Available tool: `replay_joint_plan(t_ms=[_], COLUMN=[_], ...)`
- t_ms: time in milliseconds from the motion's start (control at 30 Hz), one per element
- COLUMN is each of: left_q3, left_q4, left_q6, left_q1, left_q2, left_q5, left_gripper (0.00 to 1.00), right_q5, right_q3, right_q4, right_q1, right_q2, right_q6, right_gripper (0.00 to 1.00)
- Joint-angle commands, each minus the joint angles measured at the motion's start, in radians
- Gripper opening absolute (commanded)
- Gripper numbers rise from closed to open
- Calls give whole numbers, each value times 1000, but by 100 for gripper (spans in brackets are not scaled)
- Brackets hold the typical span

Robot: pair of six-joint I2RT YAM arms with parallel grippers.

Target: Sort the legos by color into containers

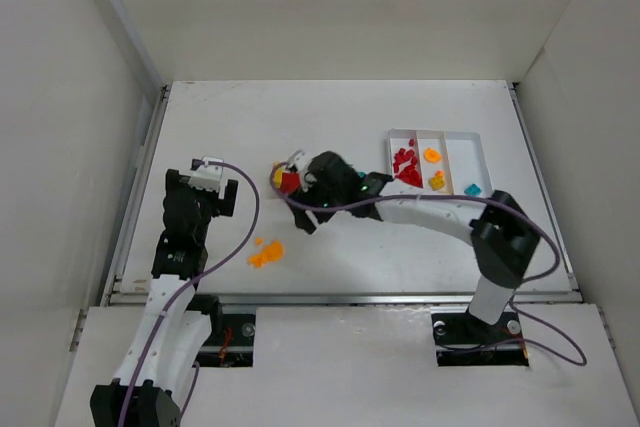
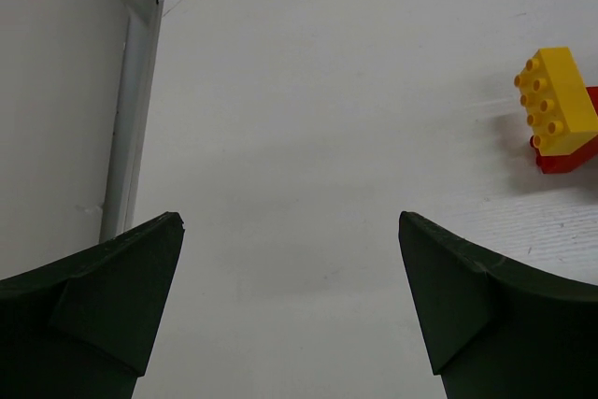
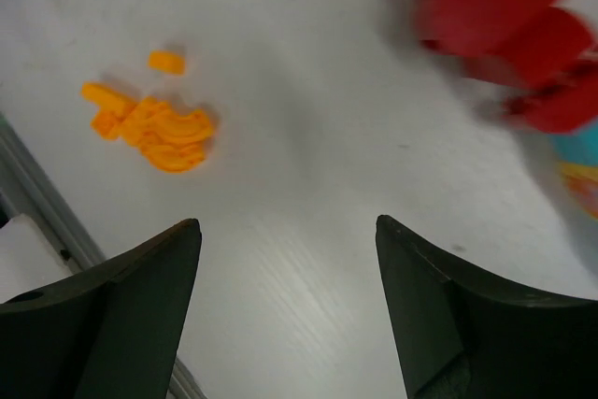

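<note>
A yellow brick joined on a red brick lies at mid-table; it also shows in the left wrist view, far right. A pile of orange legos lies nearer the front and shows in the right wrist view. Blurred red bricks fill that view's top right. The white tray holds red bricks in its left compartment, orange ones in the middle and a cyan one at the right. My right gripper is open and empty between the joined bricks and the orange pile. My left gripper is open and empty over bare table.
White walls close in the table on three sides. A raised rail runs along the left edge, close to my left gripper. The right arm's forearm stretches across the table in front of the tray.
</note>
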Motion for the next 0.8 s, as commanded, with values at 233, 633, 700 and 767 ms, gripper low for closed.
replay_joint_plan(t_ms=[233, 633, 700, 767], left_q3=[-15, -6, 4, 15], left_q4=[94, 85, 75, 62], left_q6=[-4, -13, -13, -24], left_q1=[55, 109, 109, 109], left_q2=[-26, -8, -8, -8], left_q5=[-99, -128, -161, -202], left_gripper=[99, 99, 99, 99], right_q5=[-178, -56, -37, -37], right_q3=[149, 218, 227, 227], right_q4=[100, 128, 137, 161], right_q1=[153, 220, 220, 220], right_q2=[231, 389, 398, 372], right_q6=[-57, -48, -37, -28], right_gripper=[80, 80, 80, 80])
